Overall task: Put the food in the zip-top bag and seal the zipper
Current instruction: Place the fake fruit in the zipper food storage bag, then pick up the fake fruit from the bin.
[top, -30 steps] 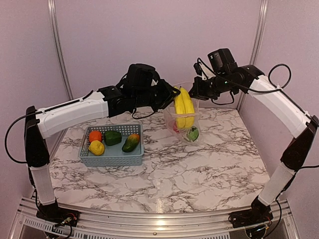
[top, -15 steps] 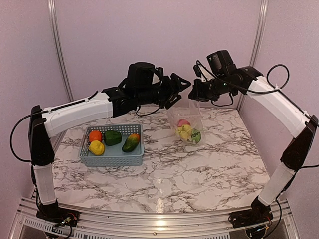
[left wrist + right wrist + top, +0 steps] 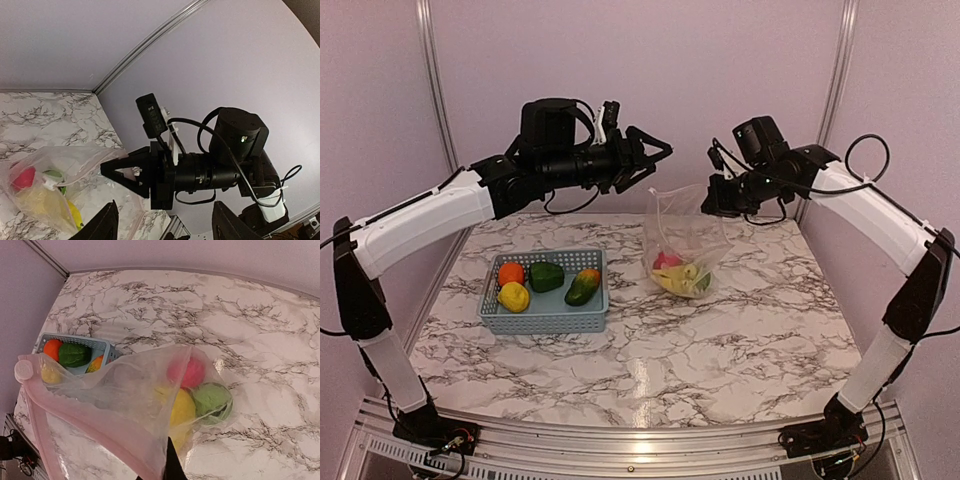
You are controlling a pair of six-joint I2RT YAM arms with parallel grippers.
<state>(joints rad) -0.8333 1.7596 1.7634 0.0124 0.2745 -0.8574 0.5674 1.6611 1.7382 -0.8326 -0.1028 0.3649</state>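
Since the clear, crinkly zip-top plastic bag has three pieces in it, the job looks a little under half done: a round red toy apple, a yellow toy banana and a round green toy melon lie bunched at its bottom. The bag hangs over the right-middle of the white marbled counter, its loaded end low. Whether that end rests on the surface or hangs just above it I cannot tell. Its pale pinkish press-seal zipper runs along the mouth, which gapes unsealed.

The right tool is pressed together on the bag's upper edge, pinching the plastic and bearing it up. The left tool is in the air to the left of the mouth, apart from it, its fingers spread with nothing between them.

Further left, well apart from the bag, the grey-blue perforated plastic basket stands on the counter with four pieces inside: a small toy orange, a yellow toy lemon, a dark green toy pepper and a green-orange toy mango. As I judge it, those four have yet to go across, and only then can the zipper be pressed shut along its length.
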